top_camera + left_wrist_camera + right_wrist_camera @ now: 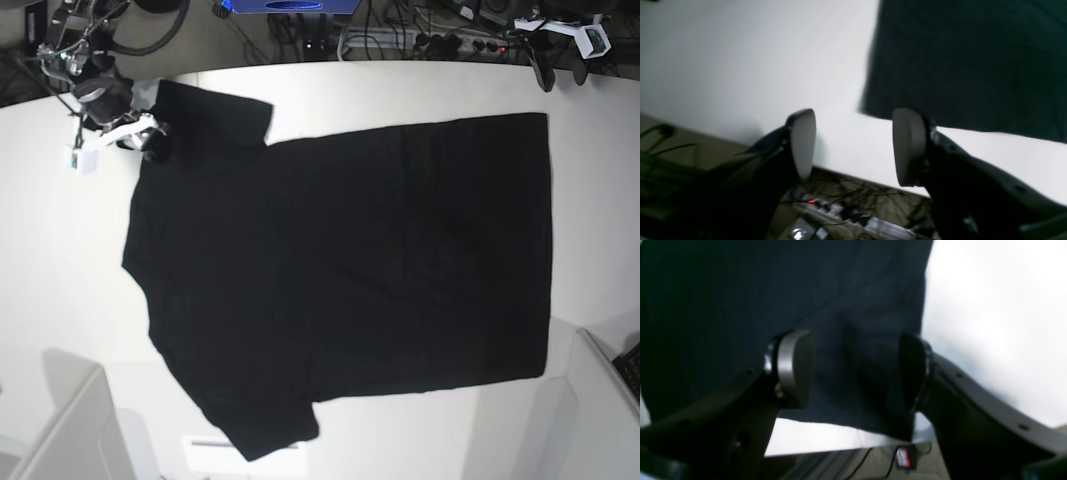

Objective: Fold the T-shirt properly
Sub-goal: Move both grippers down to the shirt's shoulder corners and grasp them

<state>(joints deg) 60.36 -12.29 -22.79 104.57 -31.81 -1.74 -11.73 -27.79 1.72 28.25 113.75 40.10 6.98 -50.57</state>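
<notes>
Both grippers stand with jaws parted, holding nothing. Right gripper [855,371] hangs over the sleeve corner of the T-shirt [340,270], pads well clear of the cloth. Left gripper [853,146] hovers above the bare table [740,66], just off the hem corner. T-shirt lies spread flat, plain side up.

Most of the surface [70,260] is covered by the flat T-shirt [350,270]. Bare margins are left along every edge, widest at the left edge. Cables [400,30] are massed beyond the far edge.
</notes>
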